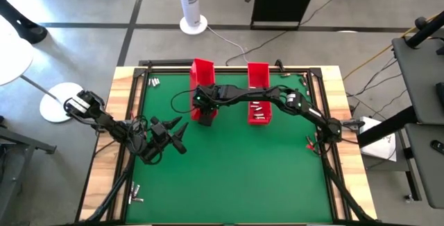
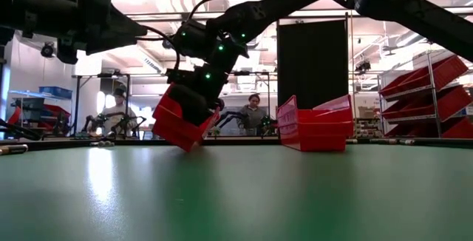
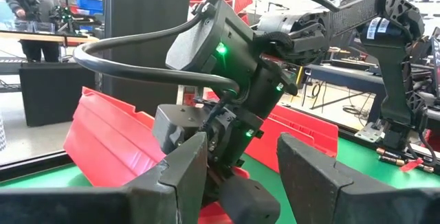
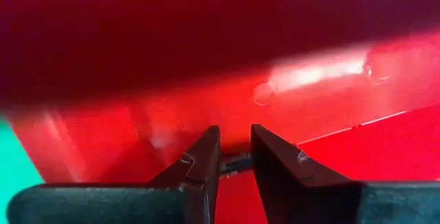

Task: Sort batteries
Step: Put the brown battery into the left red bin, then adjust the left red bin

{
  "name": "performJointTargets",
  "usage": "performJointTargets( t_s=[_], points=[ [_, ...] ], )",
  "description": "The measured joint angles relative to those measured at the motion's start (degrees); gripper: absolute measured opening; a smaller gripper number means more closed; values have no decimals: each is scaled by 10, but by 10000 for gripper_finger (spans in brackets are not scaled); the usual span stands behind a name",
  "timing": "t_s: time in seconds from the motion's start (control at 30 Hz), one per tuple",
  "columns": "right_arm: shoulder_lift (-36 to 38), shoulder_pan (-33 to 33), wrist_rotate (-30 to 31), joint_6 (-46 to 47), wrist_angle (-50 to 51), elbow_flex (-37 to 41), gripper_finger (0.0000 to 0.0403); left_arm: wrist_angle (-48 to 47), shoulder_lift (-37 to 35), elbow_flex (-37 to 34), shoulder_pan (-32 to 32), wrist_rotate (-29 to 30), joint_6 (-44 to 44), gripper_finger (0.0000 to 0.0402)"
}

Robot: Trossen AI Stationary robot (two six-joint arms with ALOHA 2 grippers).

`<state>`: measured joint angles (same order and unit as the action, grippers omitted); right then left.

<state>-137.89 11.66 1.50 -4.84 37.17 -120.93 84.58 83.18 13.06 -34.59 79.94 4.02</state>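
Note:
Two long red trays stand at the table's far middle. The right tray (image 1: 259, 94) rests flat and holds several small silvery batteries (image 1: 258, 109). The left tray (image 2: 177, 126) stands tilted, and my right gripper (image 1: 203, 111) reaches across from the right and is part open inside it. More batteries lie loose at the far left corner (image 1: 152, 82) and by the near left edge (image 1: 135, 197). My left gripper (image 1: 177, 132) waits open left of the trays, pointing level toward them and touching nothing. My right gripper is down inside the left tray, holding nothing, its fingers slanting down from the table's right. In the right wrist view the fingertips (image 4: 206, 152) stand a narrow gap apart against the red inside; a dark battery shows between them. The tray is tilted, a lower corner (image 2: 185, 147) on the table.
The green mat (image 1: 236, 177) lies open toward the near edge. A raised frame (image 1: 139, 80) runs around it. Further loose batteries lie near the right edge (image 1: 310, 145). People stand in the room beyond the table's far edge (image 2: 255, 111).

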Motion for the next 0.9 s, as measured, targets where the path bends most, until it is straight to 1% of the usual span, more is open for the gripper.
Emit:
performJointTargets(
  t_s=[0.13,0.37,0.57,0.63,0.73,0.77,0.9],
  points=[
    [0,-1,0,5,1,-7,80,0,0,0,0,0,1,158],
    [20,-3,15,4,2,-46,107,0,0,0,-1,0,7,158],
    [27,4,18,-30,4,-85,128,0,0,0,-5,0,11,158],
    [28,13,45,-43,-2,-95,133,0,0,0,-6,0,13,158],
    [29,31,111,-75,-20,-98,139,1,0,0,-6,0,13,158],
    [29,40,122,-84,-24,-98,141,1,0,0,-6,0,13,158],
    [29,77,116,-86,-32,-92,144,1,-1,0,-6,0,13,158]
  ],
)
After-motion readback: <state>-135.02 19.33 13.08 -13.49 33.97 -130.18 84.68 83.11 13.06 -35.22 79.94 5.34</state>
